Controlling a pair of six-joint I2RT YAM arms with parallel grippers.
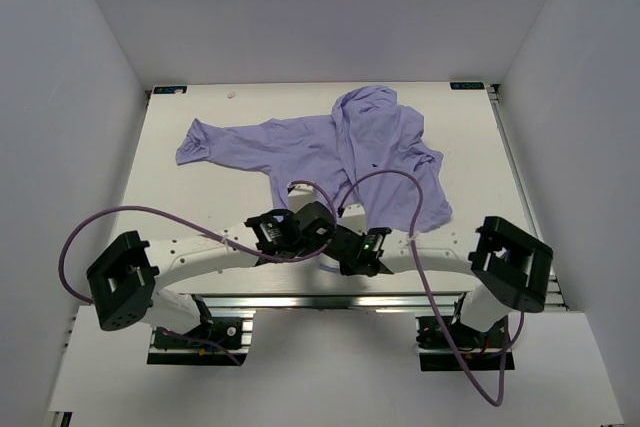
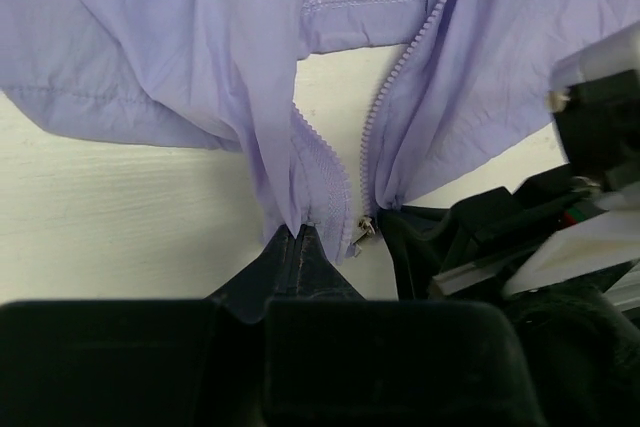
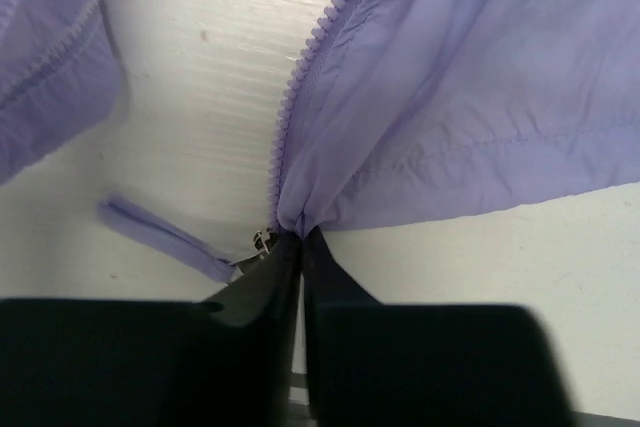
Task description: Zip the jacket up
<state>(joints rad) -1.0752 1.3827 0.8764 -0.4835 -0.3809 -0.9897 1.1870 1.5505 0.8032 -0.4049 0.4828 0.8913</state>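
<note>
The thin, wrinkled lavender fabric jacket [image 1: 370,142] lies on the white counter [image 1: 190,202]. The left hand [image 2: 300,239] and right hand [image 3: 300,237] each pinch its fabric, closed tight, beside the open zipper [image 2: 384,97].

White table [image 1: 200,197] between plain white walls [image 1: 320,7]

A white table [image 1: 200,207] sits inside a plain white booth, with a back wall [image 1: 320,7] at twelve o'clock and side walls [image 1: 60,127] at nine and three. Two small dark tags [image 1: 168,89] mark the far corners at eleven and one o'clock. A tiny pale scrap [image 1: 232,94] lies just beside the eleven o'clock one. A metal rail [image 1: 330,302] runs along the six o'clock edge.
</note>
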